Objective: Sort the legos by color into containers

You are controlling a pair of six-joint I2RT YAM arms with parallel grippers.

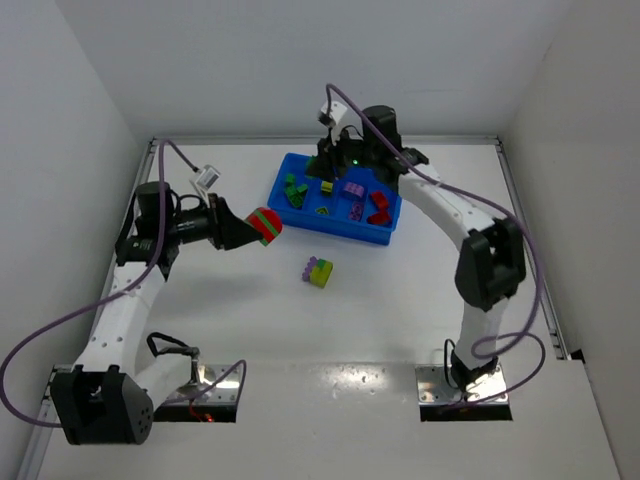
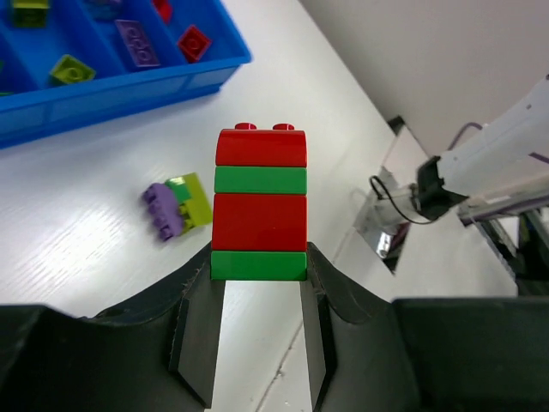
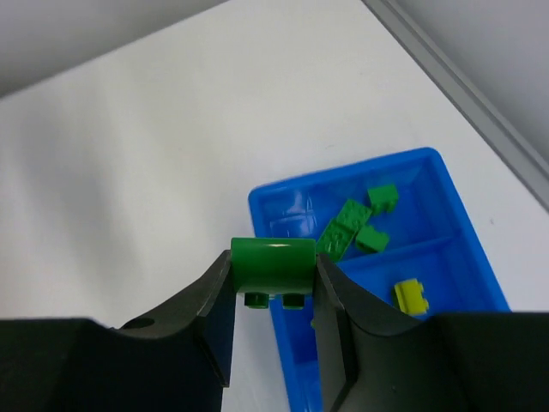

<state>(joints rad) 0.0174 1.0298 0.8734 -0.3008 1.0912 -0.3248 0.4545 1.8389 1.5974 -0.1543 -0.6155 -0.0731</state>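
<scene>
Clamps a red-and-green lego stack (image 2: 259, 206) in the left end effector (image 2: 259, 276), over the table (image 1: 400, 300), left of the blue tray (image 1: 340, 229). Pinches a green brick (image 3: 273, 264) in the right end effector (image 3: 273, 287) above the tray, beside loose green bricks (image 3: 347, 225). Shows a purple and yellow-green cluster (image 1: 319, 271) lying on the table near the tray.

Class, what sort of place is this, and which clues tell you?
Most likely a robotics lab test cell: a left arm and right arm bolted to a white table, white walls enclosing it, and a blue tray of sorted Lego bricks.
</scene>
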